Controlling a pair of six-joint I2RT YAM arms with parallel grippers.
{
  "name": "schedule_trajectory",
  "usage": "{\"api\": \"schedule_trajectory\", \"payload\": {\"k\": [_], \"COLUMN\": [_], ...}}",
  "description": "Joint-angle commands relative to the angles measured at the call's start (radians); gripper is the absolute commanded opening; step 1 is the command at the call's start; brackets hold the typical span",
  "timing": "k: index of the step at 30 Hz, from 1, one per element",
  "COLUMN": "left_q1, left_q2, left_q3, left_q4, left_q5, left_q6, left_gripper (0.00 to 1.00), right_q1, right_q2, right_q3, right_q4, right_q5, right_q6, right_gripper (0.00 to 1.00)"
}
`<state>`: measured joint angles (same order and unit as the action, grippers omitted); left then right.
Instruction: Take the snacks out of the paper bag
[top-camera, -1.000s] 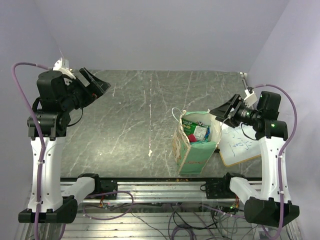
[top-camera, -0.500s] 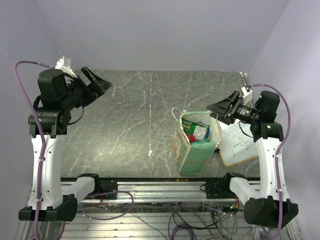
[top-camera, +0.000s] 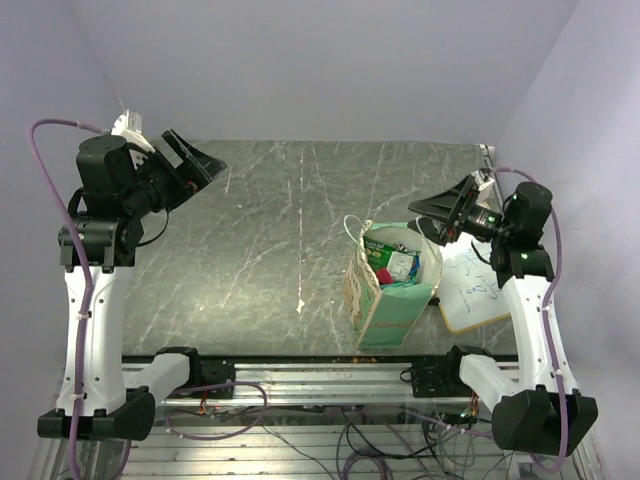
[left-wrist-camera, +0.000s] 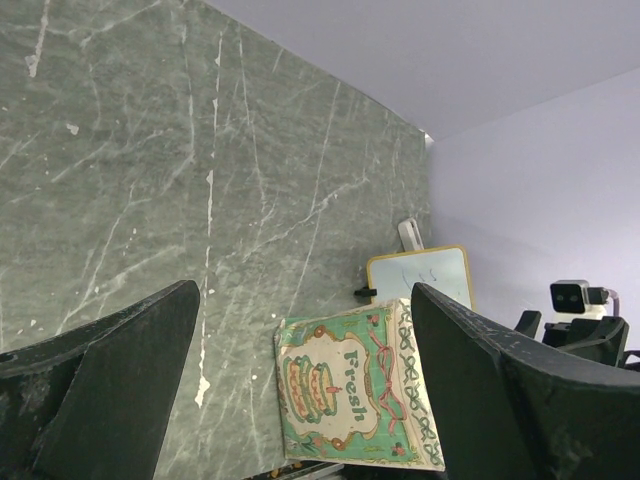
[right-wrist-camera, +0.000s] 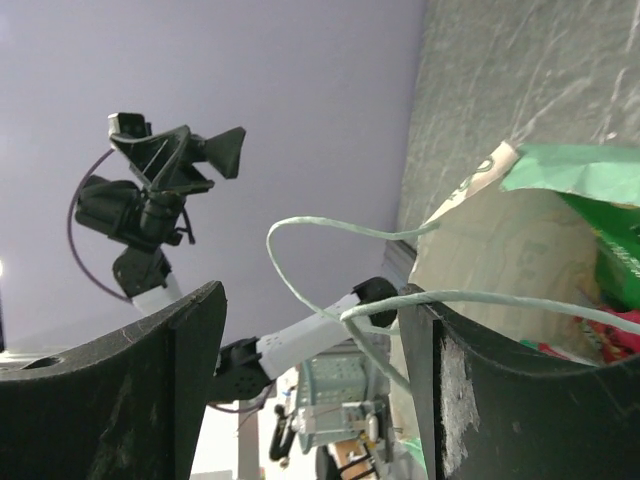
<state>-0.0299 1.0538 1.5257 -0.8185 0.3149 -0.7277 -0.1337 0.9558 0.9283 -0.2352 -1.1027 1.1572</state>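
Item one: paper bag (top-camera: 385, 300). Stands upright on the table (top-camera: 270, 220), right of centre, just beside a whiteboard (top-camera: 478, 290). Thin paper, judged light and easy to tip or drag. Its string handles (right-wrist-camera: 340, 240) stand up in loops.

Item two: snacks (top-camera: 395, 265). Inside the open mouth of the bag, with green and red packets showing. Judged light, crinkly and slippery, so best pinched from above by a top edge or seam.

Item three: left gripper (top-camera: 195, 160). Raised at far left, jaws spread wide, empty.

Item four: right gripper (top-camera: 428, 215). Near the bag's mouth, jaws apart, nothing clamped.

Views: the overhead shows the packets together. The left wrist shows only the printed "Fresh" front. The right wrist shows the handles looping across its finger gap, a likely snag.
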Motion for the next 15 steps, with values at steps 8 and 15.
{"api": "schedule_trajectory", "payload": {"k": [8,15], "left_q1": [-0.004,-0.005], "left_q2": [0.006,0.016], "left_q3": [-0.009,0.002], "left_q4": [0.036,0.032], "left_q5": [0.018,0.015], "left_q6": [-0.007,-0.006], "left_gripper": [0.98,0.98], "right_q1": [0.160,0.236], "right_q2": [0.033,0.065], "right_q3": [-0.015,-0.007], "right_q4": [0.235,0.380], "right_q5": [0.041,0.078], "right_q6": [0.157,0.253], "right_gripper": [0.68,0.62]}}
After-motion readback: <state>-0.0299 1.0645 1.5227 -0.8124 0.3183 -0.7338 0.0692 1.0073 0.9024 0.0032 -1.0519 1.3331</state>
